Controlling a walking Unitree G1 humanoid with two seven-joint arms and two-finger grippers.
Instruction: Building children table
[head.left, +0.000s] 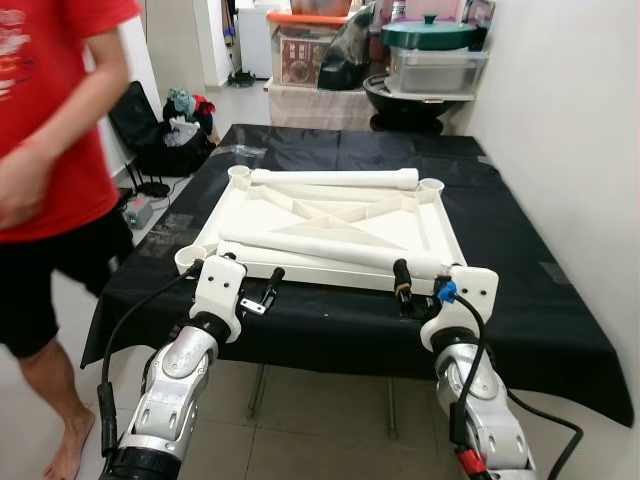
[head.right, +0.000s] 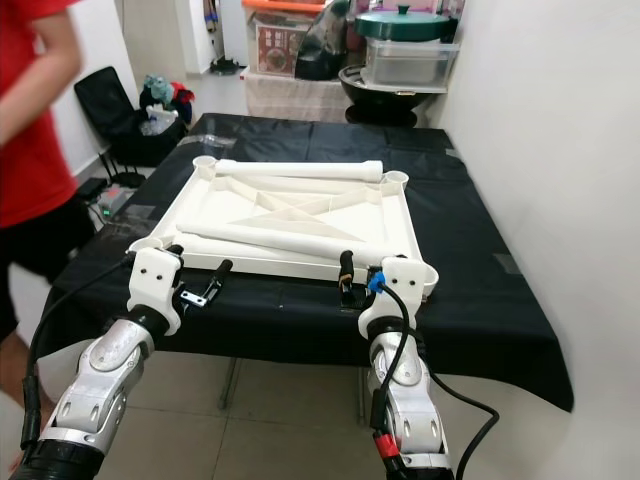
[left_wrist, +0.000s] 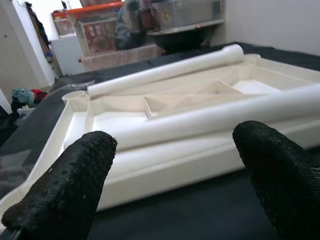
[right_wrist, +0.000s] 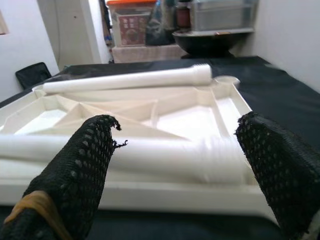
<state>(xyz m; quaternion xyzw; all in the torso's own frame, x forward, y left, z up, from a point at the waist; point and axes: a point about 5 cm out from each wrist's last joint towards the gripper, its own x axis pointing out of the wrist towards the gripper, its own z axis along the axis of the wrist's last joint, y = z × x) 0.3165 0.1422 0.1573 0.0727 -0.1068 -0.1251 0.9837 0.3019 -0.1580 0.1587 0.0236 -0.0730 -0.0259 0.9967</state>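
Work table: draped in a black cloth, standing against the wall on the robot's right.

Person: red shirt and black shorts, barefoot, standing on the tiled floor beside the table's left edge (blurred at the arm).

Table top: white plastic, lying upside down on the black cloth near the front edge, its ribbed underside facing up, with round leg sockets at the corners.

Far leg: white tube lying across the back of the table top, between the two rear sockets.

Near leg: white tube lying slantwise across the front part of the table top, its right end close to the right gripper.

Storage shelf: at the far end of the room, bearing a clear lidded box and a green-lidded pot.

Left gripper: held low at the front edge of the table top, near its left corner; fingers spread apart, nothing between them.

Right gripper: at the front edge near the right corner; fingers likewise parted, grasping nothing, the near leg lying just beyond them.
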